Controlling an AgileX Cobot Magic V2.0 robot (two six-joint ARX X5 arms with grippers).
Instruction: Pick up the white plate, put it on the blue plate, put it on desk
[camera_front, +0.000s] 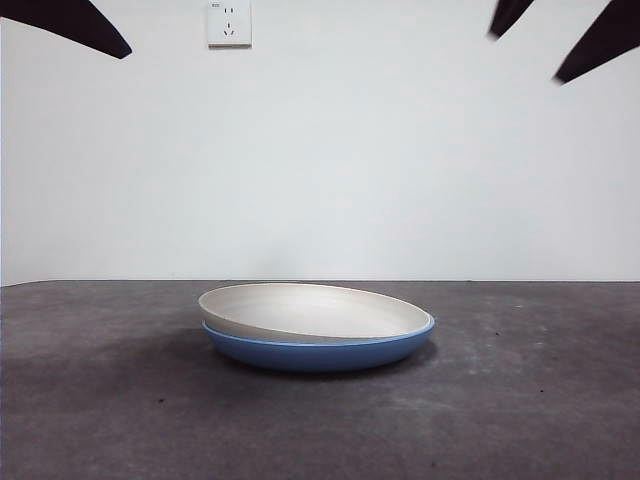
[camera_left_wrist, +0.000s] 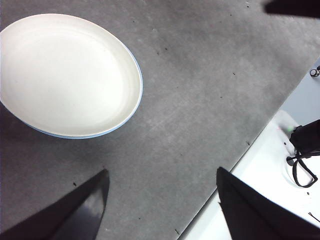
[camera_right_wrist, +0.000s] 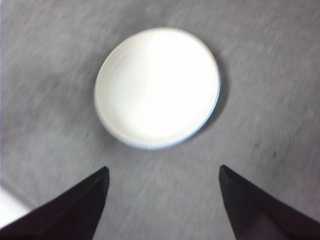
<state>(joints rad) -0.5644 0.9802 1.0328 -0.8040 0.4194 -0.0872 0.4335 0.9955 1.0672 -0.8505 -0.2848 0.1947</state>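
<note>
Resting tilted inside the blue plate, the matte cream white plate hides its interior; left gripper and right gripper both spread, empty.

Both arms raised high. Left end effector jaws spread wide, holding nothing. Right end effector jaws also spread wide, empty. Only black tips show at front view's top corners.

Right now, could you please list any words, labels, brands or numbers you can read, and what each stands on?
None can be read.
White plate: no print.
Blue plate: no print.
Desk: no print.
Wall socket: a small mark at its top, too small to read.
</note>
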